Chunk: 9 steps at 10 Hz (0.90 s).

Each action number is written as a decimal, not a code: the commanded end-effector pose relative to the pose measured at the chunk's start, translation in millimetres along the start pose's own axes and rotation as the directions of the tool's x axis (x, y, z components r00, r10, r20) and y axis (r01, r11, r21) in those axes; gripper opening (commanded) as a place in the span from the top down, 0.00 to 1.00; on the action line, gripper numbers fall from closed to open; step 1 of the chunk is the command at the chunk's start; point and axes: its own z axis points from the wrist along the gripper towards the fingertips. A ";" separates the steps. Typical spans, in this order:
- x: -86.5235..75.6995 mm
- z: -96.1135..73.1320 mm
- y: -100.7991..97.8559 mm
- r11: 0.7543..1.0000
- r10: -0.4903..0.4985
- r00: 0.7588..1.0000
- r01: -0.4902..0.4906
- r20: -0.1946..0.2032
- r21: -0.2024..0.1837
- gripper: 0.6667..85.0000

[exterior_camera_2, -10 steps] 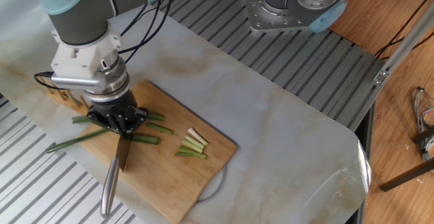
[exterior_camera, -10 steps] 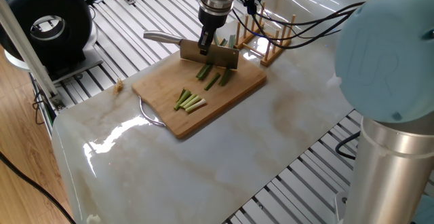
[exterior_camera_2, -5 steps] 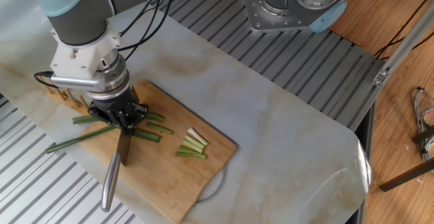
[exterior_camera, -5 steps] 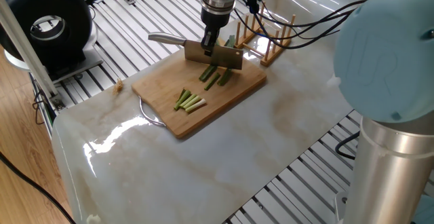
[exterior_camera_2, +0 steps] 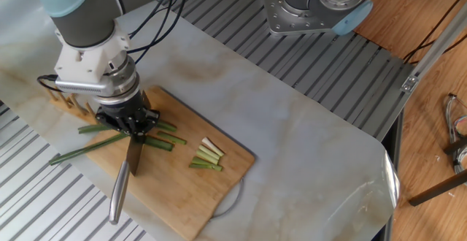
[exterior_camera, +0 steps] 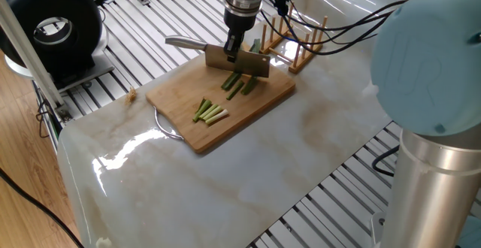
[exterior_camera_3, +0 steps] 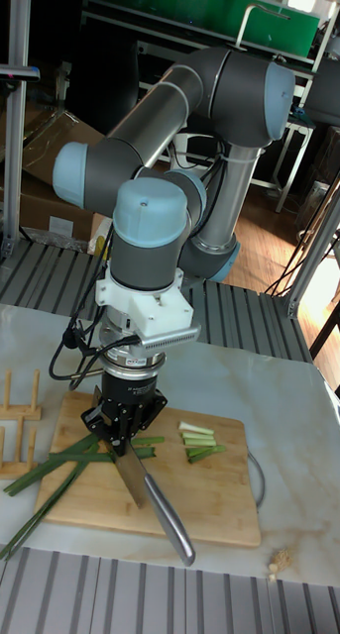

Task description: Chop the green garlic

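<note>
Shifted a little toward the peg rack (exterior_camera: 301,41) since a second ago, the knife (exterior_camera_2: 131,161) now hangs with its blade just above the stalks, while over the last half second hardly anything has changed. The gripper (exterior_camera_2: 130,129) is clamped on the knife near where blade meets handle. The green garlic (exterior_camera_2: 87,149) lies across the far part of the cutting board (exterior_camera: 188,101), its dark leaves trailing off the board's edge onto the table (exterior_camera: 248,180). Chopping looks partly done: a small cluster of pale short pieces (exterior_camera: 210,112) (about four, hard to separate) sits mid-board, a few darker cut lengths lie by the blade, and the long leafy remainder is uncut. One knife, one board, one rack.
</note>
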 end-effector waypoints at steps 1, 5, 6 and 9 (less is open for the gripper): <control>9.0 -3.1 -3.8 1.000 0.009 1.000 -0.009 -0.011 -0.002 0.99; 14.1 1.3 -4.3 1.000 0.011 1.000 -0.011 -0.003 0.001 0.99; 7.9 3.6 -4.9 1.000 0.011 1.000 -0.011 0.016 0.010 0.99; -24.3 -1.4 -5.3 1.000 -0.008 0.988 0.007 0.156 0.005 0.99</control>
